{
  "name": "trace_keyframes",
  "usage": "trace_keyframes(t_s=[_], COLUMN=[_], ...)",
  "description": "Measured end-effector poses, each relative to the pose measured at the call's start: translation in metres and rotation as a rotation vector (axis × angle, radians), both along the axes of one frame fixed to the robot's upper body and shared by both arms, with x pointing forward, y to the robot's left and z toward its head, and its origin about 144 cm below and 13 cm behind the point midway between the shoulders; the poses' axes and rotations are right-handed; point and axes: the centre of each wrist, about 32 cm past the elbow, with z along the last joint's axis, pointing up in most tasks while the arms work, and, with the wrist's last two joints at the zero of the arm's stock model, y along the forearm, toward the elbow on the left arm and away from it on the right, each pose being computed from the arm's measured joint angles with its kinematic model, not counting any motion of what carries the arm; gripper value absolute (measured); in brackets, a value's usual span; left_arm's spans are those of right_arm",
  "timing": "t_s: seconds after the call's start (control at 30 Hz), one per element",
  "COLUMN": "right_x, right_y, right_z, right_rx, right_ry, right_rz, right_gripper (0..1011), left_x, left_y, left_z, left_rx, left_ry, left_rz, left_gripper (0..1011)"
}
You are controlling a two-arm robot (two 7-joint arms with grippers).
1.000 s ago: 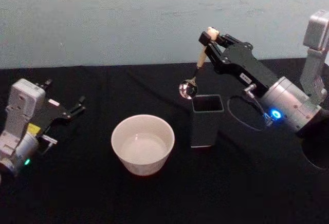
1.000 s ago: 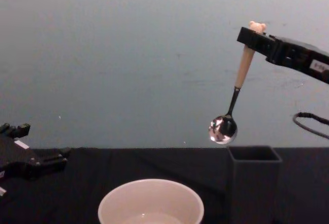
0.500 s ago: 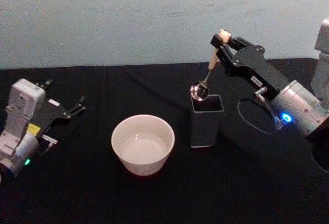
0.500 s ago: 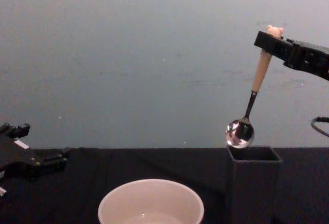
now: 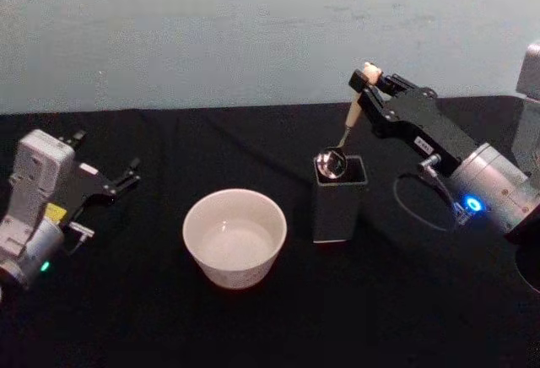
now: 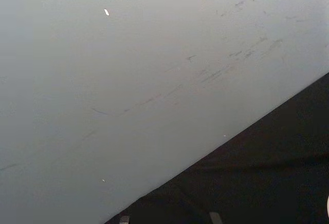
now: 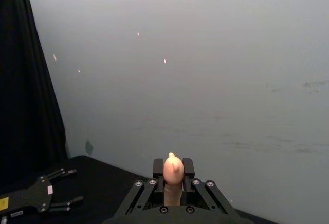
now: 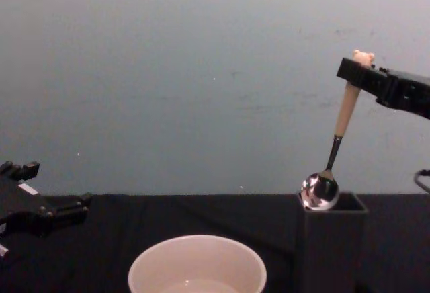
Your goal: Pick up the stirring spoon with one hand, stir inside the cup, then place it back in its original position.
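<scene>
My right gripper (image 5: 369, 83) (image 8: 356, 71) is shut on the top of the stirring spoon (image 5: 348, 121) (image 8: 346, 111), just under its bear head (image 7: 173, 168). The spoon hangs nearly upright, and its shiny bowl (image 8: 319, 191) sits at the left rim of the dark grey square holder (image 5: 339, 201) (image 8: 330, 239). To the left of the holder stands the cream-pink cup (image 5: 234, 237) (image 8: 197, 265), apart from the spoon. My left gripper (image 5: 126, 174) (image 8: 70, 207) rests open at the far left of the table.
The black table (image 5: 270, 317) runs to a pale wall. A dark cable (image 5: 418, 208) loops beside the right arm. The left gripper (image 7: 64, 188) appears farther off in the right wrist view.
My right gripper has carried the spoon right and down, from beside the holder to its opening, so the spoon's bowl now meets the rim. The left arm has stayed still.
</scene>
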Motion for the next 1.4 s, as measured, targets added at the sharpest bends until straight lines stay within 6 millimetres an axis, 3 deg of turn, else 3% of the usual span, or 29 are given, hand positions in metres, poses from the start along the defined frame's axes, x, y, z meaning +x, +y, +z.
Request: trace_keyframes(t_s=[1.4], right_x=[0.006], right_y=[0.000], right_z=[-0.042], right_rx=[-0.046], right_ry=[0.182], right_rz=[-0.022], right_gripper=[215], left_x=[0.000], left_y=[0.000], left_z=[0.000], left_rx=[0.000], left_ry=[0.000], left_rz=[0.000], left_gripper=[1001])
